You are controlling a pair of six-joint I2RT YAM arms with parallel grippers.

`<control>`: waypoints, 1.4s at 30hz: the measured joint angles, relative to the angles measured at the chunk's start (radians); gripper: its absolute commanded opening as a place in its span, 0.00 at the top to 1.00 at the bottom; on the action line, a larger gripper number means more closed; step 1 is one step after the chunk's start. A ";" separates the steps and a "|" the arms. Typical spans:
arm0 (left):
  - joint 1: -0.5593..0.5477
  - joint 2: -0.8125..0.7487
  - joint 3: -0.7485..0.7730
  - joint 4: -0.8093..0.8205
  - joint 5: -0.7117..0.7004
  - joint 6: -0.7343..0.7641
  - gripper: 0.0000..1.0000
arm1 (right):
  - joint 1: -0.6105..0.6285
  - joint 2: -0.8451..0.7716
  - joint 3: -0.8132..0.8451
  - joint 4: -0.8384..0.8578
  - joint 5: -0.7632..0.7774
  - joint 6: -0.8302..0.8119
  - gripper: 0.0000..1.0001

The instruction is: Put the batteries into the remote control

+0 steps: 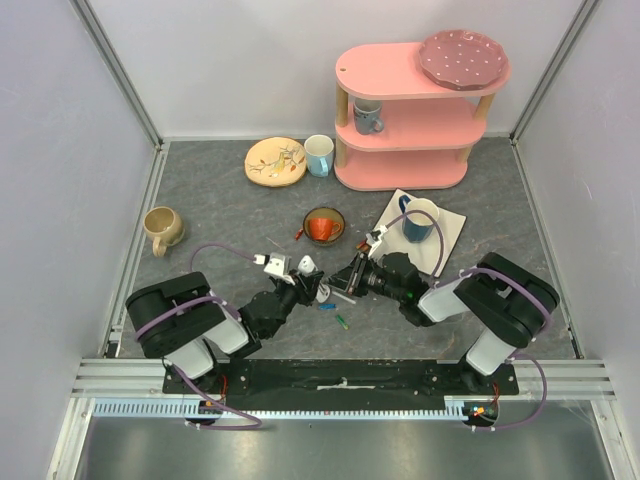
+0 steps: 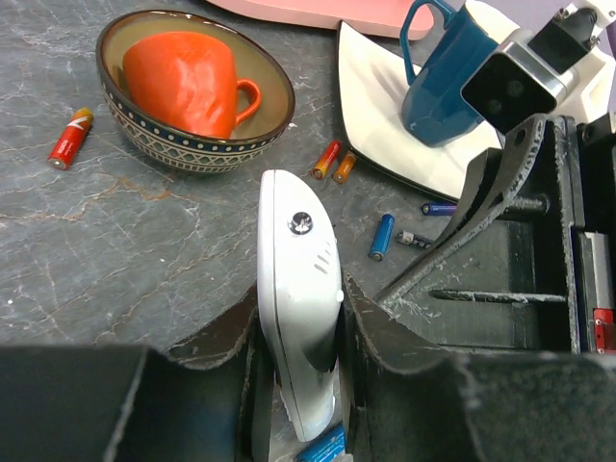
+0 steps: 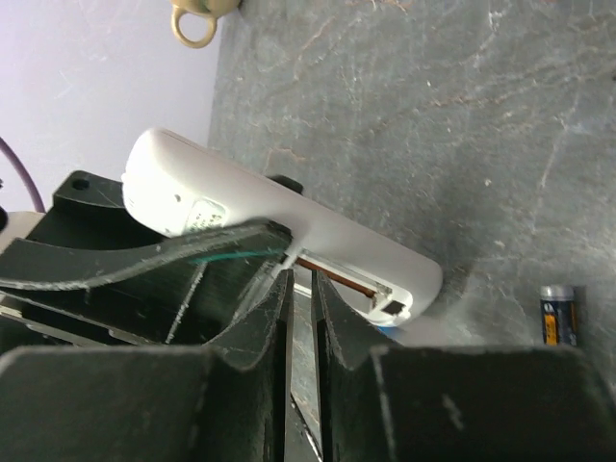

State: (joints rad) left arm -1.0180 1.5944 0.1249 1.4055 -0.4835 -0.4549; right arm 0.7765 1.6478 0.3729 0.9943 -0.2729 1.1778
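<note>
My left gripper [image 1: 312, 283] is shut on the white remote control [image 2: 298, 289] and holds it on edge just above the table, with its jaws pressed on both sides [image 2: 300, 337]. In the right wrist view the remote [image 3: 289, 226] shows its open battery slot [image 3: 351, 279]. My right gripper [image 3: 301, 284] has its tips at that slot. Its jaws are almost closed and I see nothing between them. It is right of the remote in the top view [image 1: 345, 280]. Loose batteries lie around: red [image 2: 70, 137], two orange [image 2: 327, 159], blue [image 2: 382, 236], dark [image 2: 438, 207], and one under the remote [image 2: 322, 445].
A patterned bowl [image 1: 324, 227] holding an orange cup stands just beyond the grippers. A blue mug [image 1: 420, 218] sits on a white plate to the right. A tan mug [image 1: 163, 228] is at the left. A plate [image 1: 275, 160], a white mug [image 1: 319, 154] and a pink shelf [image 1: 410, 110] stand at the back.
</note>
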 measured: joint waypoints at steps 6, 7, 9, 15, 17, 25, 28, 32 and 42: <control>-0.001 0.021 0.009 0.016 -0.004 0.000 0.98 | -0.010 0.018 0.015 0.029 -0.019 -0.001 0.79; -0.001 0.024 0.009 0.019 -0.006 0.000 0.98 | -0.012 0.019 0.015 0.029 -0.020 -0.001 0.78; -0.001 0.024 0.009 0.021 -0.012 0.000 0.98 | -0.016 0.019 0.015 0.030 -0.023 -0.002 0.73; -0.005 0.019 0.005 0.020 -0.066 0.000 0.98 | -0.042 -0.030 0.015 -0.028 -0.025 -0.043 0.59; -0.005 0.003 -0.004 0.012 -0.090 0.001 0.98 | -0.048 -0.099 0.018 -0.103 -0.020 -0.089 0.53; -0.005 -0.179 -0.055 -0.094 -0.167 0.010 0.98 | -0.050 -0.444 0.140 -0.571 0.110 -0.362 0.46; -0.005 -0.377 -0.032 -0.219 -0.176 -0.044 0.98 | -0.050 -0.517 0.161 -0.723 0.186 -0.447 0.45; 0.008 -0.620 0.080 -0.577 -0.146 -0.160 0.98 | -0.050 -0.550 0.155 -0.908 0.271 -0.505 0.41; 0.075 -1.101 0.110 -1.198 0.157 -0.287 0.98 | -0.016 -0.681 0.111 -1.139 0.384 -0.634 0.37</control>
State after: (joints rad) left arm -0.9428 0.4931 0.2348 0.2073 -0.3267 -0.7422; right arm 0.7609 0.9665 0.4843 -0.1452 0.1112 0.5442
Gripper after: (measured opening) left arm 0.333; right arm 0.608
